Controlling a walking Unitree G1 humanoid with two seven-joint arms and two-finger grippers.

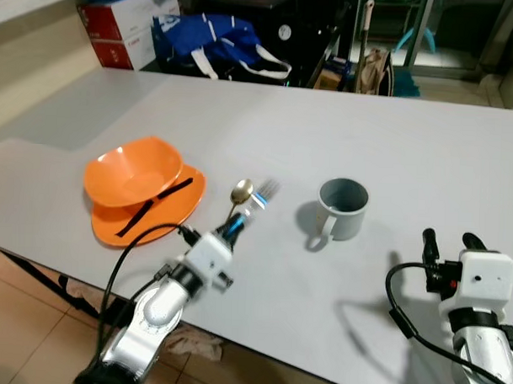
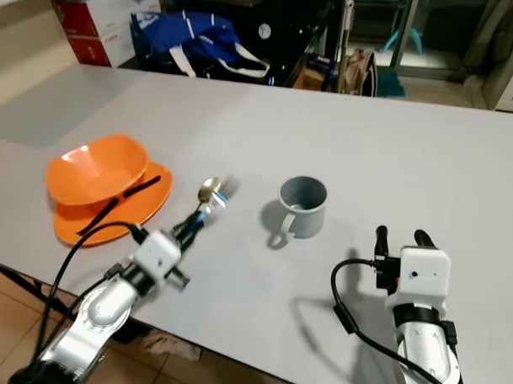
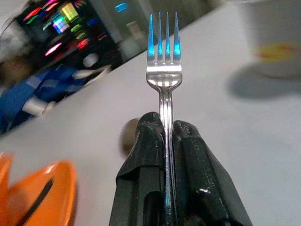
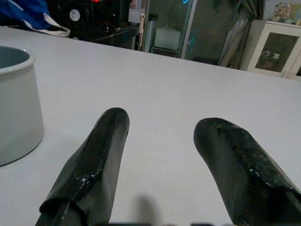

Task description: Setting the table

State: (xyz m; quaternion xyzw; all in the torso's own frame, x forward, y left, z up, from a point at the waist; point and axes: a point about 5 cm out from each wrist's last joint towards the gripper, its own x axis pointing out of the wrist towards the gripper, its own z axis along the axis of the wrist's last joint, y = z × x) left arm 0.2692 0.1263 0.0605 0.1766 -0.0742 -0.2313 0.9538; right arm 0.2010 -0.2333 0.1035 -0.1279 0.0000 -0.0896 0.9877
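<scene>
Left gripper (image 1: 236,226) is nearest me, fingers (image 3: 150,155) clamping a fork (image 3: 163,70) by its handle, tines pointing away over the table (image 1: 427,147). I'm holding it just above the surface, between the plate (image 1: 167,210) and the mug (image 1: 343,208) (fork blurred in the head views, sharp in the wrist one). Spoon (image 1: 240,191) is lying on the table just beside the fork, bowl end away from me. An orange bowl (image 1: 135,173) is sitting on the orange plate, with a black stick-like thing (image 1: 155,205) lying across them, can't tell what. Right gripper (image 1: 451,241) is hovering near the table's near edge, right of the mug, fingers (image 4: 94,160) spread apart, gripping nothing. Blue bag (image 1: 215,41) and boxes (image 1: 119,23) are sitting past the far edge.
</scene>
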